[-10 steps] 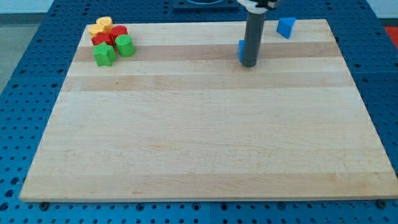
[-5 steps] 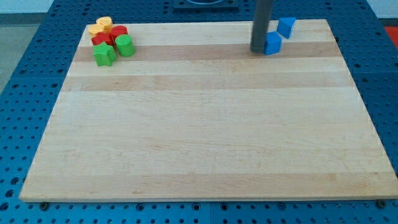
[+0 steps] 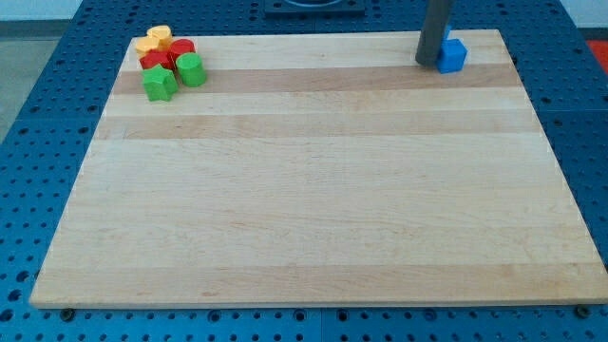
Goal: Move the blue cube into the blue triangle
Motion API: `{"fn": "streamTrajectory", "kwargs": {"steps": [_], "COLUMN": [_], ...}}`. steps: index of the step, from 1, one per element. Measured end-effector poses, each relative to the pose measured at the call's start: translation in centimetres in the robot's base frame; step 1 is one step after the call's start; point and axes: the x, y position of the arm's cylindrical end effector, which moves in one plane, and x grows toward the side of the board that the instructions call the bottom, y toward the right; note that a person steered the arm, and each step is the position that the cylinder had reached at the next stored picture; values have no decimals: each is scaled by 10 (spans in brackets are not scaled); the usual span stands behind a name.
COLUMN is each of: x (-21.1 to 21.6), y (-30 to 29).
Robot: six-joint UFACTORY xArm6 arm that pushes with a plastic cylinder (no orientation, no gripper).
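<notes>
My tip (image 3: 430, 63) touches the left side of a blue block (image 3: 452, 55) near the top right corner of the wooden board (image 3: 313, 190); whether this is the cube, the triangle or both pressed together cannot be told, nor any long axis. At the top left cluster two yellow blocks (image 3: 154, 40), two red blocks (image 3: 167, 54) and two green blocks (image 3: 175, 76). No writing shows.

yellow blocks (image 3: 153, 40) | red blocks (image 3: 168, 53) | green blocks (image 3: 175, 76) | clustered, board's (image 3: 304, 209) top-left
</notes>
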Motion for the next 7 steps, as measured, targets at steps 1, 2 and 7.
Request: {"fn": "streamTrajectory", "kwargs": {"steps": [1,2,7], "x": [6,52,19], "y": [-1,-2,38]}}
